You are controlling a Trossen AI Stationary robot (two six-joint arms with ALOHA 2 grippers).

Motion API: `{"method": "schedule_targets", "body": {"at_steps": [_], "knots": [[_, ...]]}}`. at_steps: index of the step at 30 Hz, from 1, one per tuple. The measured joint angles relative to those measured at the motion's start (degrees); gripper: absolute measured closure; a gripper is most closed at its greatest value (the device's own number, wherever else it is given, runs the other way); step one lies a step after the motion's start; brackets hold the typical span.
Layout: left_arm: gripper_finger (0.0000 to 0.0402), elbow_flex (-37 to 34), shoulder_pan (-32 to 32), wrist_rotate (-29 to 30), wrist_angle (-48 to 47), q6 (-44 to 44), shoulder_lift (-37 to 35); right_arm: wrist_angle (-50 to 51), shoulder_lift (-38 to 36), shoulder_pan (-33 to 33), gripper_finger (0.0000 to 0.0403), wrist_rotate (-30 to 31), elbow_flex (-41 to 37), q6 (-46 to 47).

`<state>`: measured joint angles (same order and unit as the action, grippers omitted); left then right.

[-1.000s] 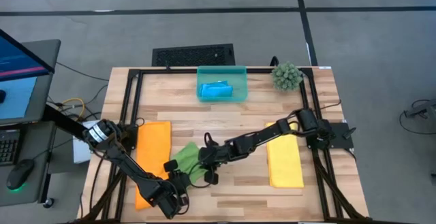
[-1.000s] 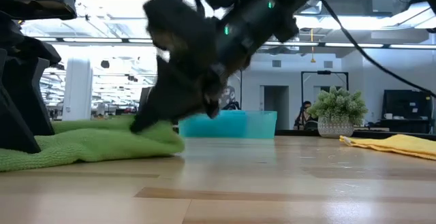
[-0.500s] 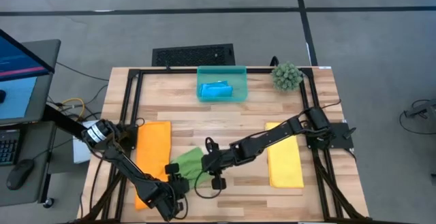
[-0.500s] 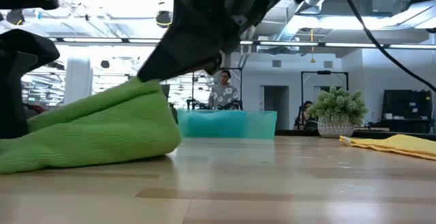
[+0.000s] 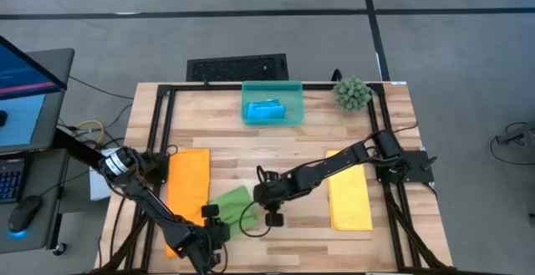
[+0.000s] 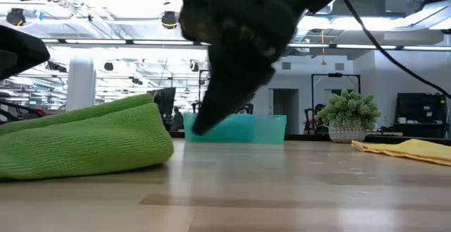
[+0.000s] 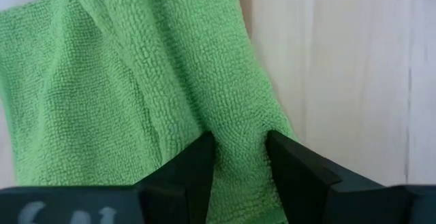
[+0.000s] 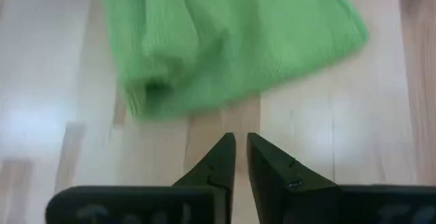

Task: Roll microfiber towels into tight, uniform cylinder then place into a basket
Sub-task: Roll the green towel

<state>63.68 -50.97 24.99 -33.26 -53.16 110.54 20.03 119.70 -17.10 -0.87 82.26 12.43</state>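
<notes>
The green towel (image 5: 235,207) lies folded over in a thick mound (image 6: 84,144) on the table's near middle. My left gripper (image 5: 215,224) is shut on its near left end (image 7: 240,142). My right gripper (image 5: 259,201) hangs just right of the towel, above the table (image 6: 202,125). Its fingers are a narrow gap apart with nothing between them (image 8: 238,139). The orange towel (image 5: 186,190) lies flat at the left and the yellow towel (image 5: 349,191) flat at the right. The basket (image 5: 294,99) stands at the far middle with a rolled blue towel (image 5: 266,110) in it. My left gripper pinches a bunched-up fold of the green towel (image 7: 240,130) between its two fingers, at the towel's near left end. The fingers come slanting down from the near left. The rest of the towel lies on the table, slack.
A spiky green plant ball (image 5: 352,94) stands at the far right corner. A black frame (image 5: 159,133) runs round the tabletop. Bare wood lies between the green towel and the basket. In the low view a person shows far off in the room behind.
My right gripper has lifted the green towel's right edge, carried it a little toward the near left, then come off it, rising and going back toward the table's right. The towel, rumpled before, now lies in a thicker mound. My left gripper has kept its hold.
</notes>
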Motion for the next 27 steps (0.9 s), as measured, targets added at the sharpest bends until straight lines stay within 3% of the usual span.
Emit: {"method": "schedule_targets", "body": {"at_steps": [6,11,16,19,27], "knots": [[0.0267,0.0,-0.93,0.02,0.35,0.01,0.04,3.87,-4.95,-0.75,0.034,1.19,0.11,-1.5],[0.0267,-0.04,-1.28,0.04,0.67,-0.01,0.04,-3.93,-8.02,-4.93,0.034,1.17,0.2,-11.19],[0.0267,0.25,-1.17,0.15,0.68,1.0,0.07,-10.7,-6.9,-9.27,0.034,0.67,0.29,-18.74],[0.0267,0.98,-1.01,0.21,0.49,2.24,0.09,-9.81,-5.78,-10.63,0.034,0.78,-0.06,-24.27],[0.0267,3.5,0.01,-0.66,0.66,6.83,0.37,-13.22,-2.61,-9.02,0.0303,0.42,0.35,-26.14]]}}
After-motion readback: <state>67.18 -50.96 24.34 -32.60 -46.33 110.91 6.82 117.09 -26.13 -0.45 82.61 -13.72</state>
